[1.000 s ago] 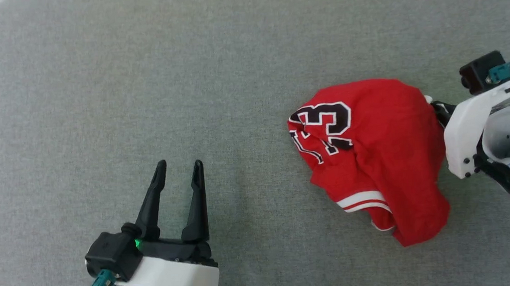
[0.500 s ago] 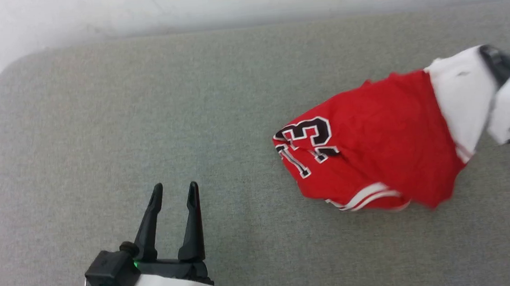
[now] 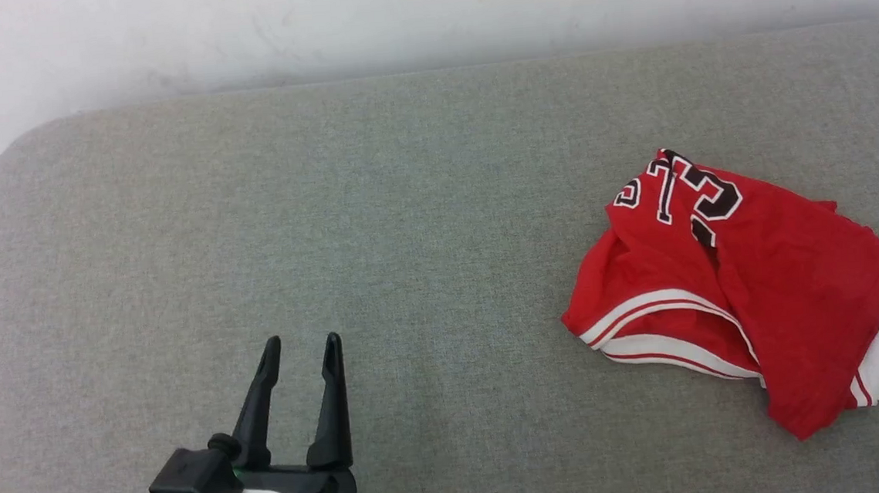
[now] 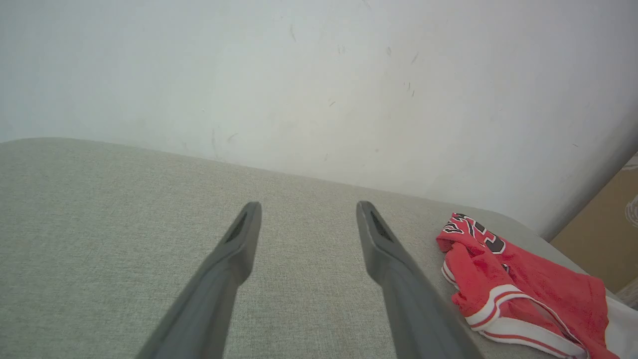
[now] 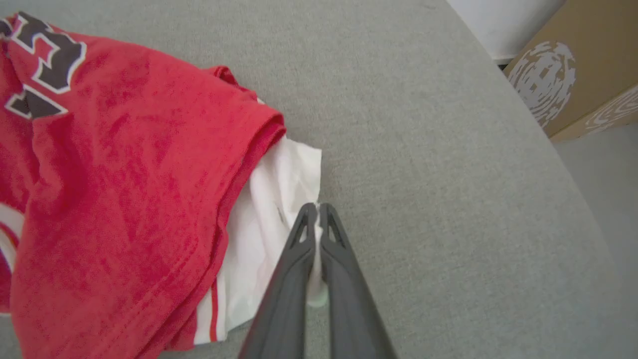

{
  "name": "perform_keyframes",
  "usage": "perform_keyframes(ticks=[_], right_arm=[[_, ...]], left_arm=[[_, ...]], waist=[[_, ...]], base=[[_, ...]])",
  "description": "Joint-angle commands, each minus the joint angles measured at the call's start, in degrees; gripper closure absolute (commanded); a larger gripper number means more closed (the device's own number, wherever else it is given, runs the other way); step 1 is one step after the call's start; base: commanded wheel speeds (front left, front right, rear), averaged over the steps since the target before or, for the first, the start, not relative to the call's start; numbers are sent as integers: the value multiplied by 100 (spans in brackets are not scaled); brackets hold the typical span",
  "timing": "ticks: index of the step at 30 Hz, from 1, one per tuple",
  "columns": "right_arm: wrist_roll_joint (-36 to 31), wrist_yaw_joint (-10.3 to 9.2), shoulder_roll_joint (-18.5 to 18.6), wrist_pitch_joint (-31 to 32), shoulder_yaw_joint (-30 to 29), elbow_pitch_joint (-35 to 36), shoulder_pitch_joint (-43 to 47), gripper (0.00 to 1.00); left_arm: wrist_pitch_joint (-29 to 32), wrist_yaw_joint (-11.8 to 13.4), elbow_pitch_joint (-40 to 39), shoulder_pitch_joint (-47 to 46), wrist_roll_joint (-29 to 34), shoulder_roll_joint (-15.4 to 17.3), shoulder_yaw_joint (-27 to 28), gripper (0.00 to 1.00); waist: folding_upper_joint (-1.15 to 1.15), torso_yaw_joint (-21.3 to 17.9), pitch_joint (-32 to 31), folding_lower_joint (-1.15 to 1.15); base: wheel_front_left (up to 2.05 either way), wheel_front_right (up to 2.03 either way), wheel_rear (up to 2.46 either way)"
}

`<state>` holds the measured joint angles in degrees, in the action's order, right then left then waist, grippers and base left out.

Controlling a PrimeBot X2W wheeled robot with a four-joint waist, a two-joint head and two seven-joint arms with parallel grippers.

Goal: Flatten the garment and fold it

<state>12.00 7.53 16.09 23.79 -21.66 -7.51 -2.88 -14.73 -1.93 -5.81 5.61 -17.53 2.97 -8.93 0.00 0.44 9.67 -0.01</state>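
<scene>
Garment (image 3: 759,286): red jersey, crumpled in a heap on right side of grey padded table (image 3: 328,208), black number print uppermost at far end, striped trim along near-left side. White sleeve (image 5: 269,214) sticking out at right edge. Right gripper (image 5: 317,209): fingers together, pinching sleeve fabric between them. Left gripper (image 3: 302,343): fingers apart, holding nothing, well apart from garment. Cardboard box (image 5: 573,75) beyond table's right edge.

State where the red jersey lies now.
Head view: the jersey lies crumpled at the right of the grey surface, white sleeve pinched by the right end effector.
</scene>
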Motion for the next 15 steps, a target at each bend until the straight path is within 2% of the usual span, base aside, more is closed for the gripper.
perform_keyframes(ticks=[1,5,6,7,8,11,15], right_arm=[[-45,-4,-56,-80,-20,-43,55,100],[-184,-4,-270,-447,-46,-369,190,100],[-231,-4,-291,-546,-44,-449,181,77],[-283,-4,-297,-644,-30,-512,164,5],[-310,-4,-308,-724,-24,-557,129,0],[-326,-4,-265,-847,7,-535,20,0],[-206,-4,-120,-866,137,9,-156,0]], left_arm=[[-27,-30,24,41,46,-9,22,0],[-27,-67,72,58,88,-9,29,0],[-27,-76,84,61,96,-9,23,0],[-27,-81,94,65,102,-9,19,0],[-27,-84,106,72,106,-9,16,0],[-27,-84,132,101,111,-9,1,0],[-27,-62,141,114,100,-9,-43,0]], waist=[[0,-10,-5,1],[0,-59,-54,1],[0,-68,-69,1],[0,-76,-84,1],[0,-85,-106,1],[0,-104,-156,1],[0,-88,-177,1]], base=[[0,0,0],[0,0,0],[0,0,0],[0,0,0],[0,0,0],[0,0,0],[0,0,0]])
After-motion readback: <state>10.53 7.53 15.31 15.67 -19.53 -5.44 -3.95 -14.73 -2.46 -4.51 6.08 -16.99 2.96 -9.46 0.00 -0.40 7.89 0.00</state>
